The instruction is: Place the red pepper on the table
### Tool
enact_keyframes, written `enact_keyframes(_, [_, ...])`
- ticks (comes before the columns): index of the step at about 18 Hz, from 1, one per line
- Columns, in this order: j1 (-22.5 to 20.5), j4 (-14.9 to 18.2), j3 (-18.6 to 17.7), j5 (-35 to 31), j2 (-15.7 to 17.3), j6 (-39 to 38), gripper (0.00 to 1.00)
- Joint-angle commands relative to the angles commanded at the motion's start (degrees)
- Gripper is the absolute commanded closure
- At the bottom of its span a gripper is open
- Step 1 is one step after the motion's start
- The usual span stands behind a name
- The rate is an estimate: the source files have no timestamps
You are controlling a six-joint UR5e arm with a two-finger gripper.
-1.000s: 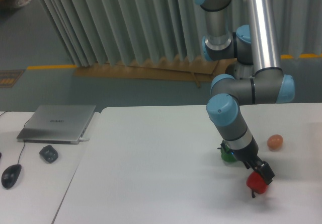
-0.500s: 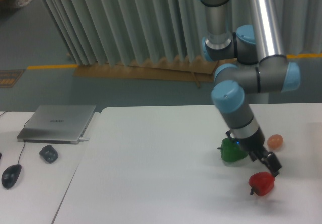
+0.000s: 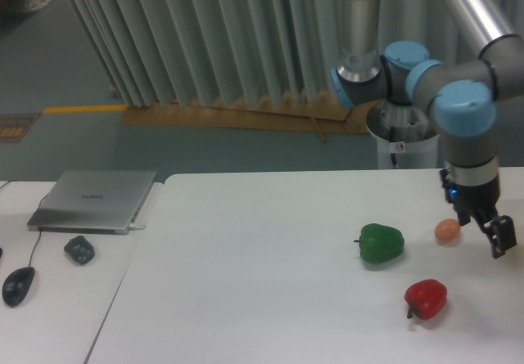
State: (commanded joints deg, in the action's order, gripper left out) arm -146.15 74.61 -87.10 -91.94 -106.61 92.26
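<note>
The red pepper (image 3: 426, 298) lies on the white table (image 3: 246, 282) at the front right, stem to the left, with nothing touching it. My gripper (image 3: 494, 235) hangs up and to the right of it, well apart, near the table's right edge. Its fingers look open and hold nothing.
A green pepper (image 3: 381, 243) sits just behind and left of the red one. A small orange-pink ball (image 3: 447, 231) lies close to the left of my gripper. On the adjoining desk at left are a closed laptop (image 3: 94, 200), a dark mouse (image 3: 18, 285) and a small dark object (image 3: 79, 249).
My gripper has let go of the red pepper and swung up and to the right, away from it. The pepper now rests alone on the table.
</note>
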Motion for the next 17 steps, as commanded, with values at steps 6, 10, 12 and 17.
enact_keyframes(6, [-1.07,2.03,0.88,0.71,-0.18,7.5,0.0])
enact_keyframes(10, [-1.33,2.03,1.06,0.71,-0.44,8.11,0.0])
enact_keyframes(12, [-1.5,2.21,1.06,0.63,-0.44,8.2,0.0])
enact_keyframes(17, [-1.51,2.21,1.06,0.54,-0.35,8.2,0.0])
